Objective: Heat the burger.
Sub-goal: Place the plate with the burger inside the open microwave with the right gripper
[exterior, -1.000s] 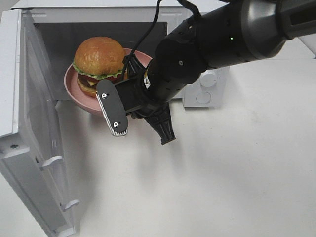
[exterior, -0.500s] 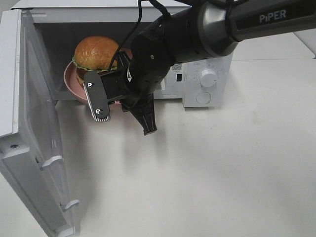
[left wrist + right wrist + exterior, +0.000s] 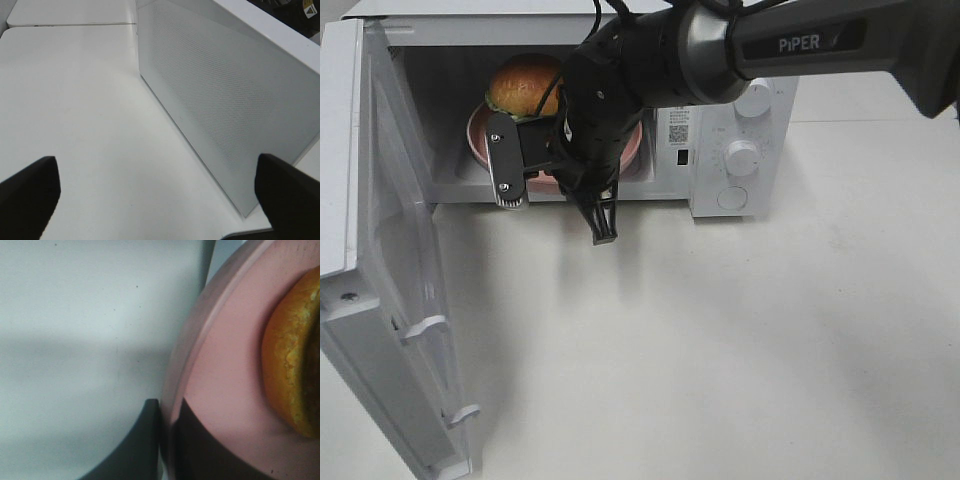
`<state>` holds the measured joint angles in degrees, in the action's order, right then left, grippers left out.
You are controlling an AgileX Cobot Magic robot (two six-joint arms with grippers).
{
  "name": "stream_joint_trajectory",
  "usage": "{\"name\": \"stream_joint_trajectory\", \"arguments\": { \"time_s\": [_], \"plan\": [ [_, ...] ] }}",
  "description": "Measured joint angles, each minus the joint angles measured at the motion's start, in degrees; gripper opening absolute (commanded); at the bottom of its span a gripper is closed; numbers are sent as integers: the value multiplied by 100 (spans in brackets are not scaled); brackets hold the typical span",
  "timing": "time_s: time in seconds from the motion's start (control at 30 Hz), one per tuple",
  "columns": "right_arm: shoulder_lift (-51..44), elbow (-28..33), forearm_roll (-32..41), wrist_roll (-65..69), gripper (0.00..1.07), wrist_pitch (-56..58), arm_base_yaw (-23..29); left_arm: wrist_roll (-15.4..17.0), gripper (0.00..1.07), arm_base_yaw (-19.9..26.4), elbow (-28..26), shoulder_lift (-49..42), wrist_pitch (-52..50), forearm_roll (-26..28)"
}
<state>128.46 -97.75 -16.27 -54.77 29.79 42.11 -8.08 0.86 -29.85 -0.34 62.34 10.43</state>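
Golden-brown, glossy, domed: the burger (image 3: 525, 85) sits on a round pink plate (image 3: 477, 135) inside the white boxy microwave (image 3: 735, 110), door open. Right claw (image 3: 167, 412) pinches the plate's smooth rim. Left claw (image 3: 157, 200) gapes wide over the matte white counter (image 3: 75, 100).

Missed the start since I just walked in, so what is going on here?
The right gripper is shut on the rim of the pink plate, which carries the burger. Plate and burger are inside the microwave, whose door stands wide open. The left gripper is open and holds nothing, off to the side. The door is not yet closed for heating.
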Motion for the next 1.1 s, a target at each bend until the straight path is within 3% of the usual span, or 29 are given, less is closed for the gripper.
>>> {"name": "stream_joint_trajectory", "arguments": {
  "time_s": [1.1],
  "plan": [
    [1123,-1811,0,309,0,304,-183,0,98,0,0,0,0,0]
  ]
}}
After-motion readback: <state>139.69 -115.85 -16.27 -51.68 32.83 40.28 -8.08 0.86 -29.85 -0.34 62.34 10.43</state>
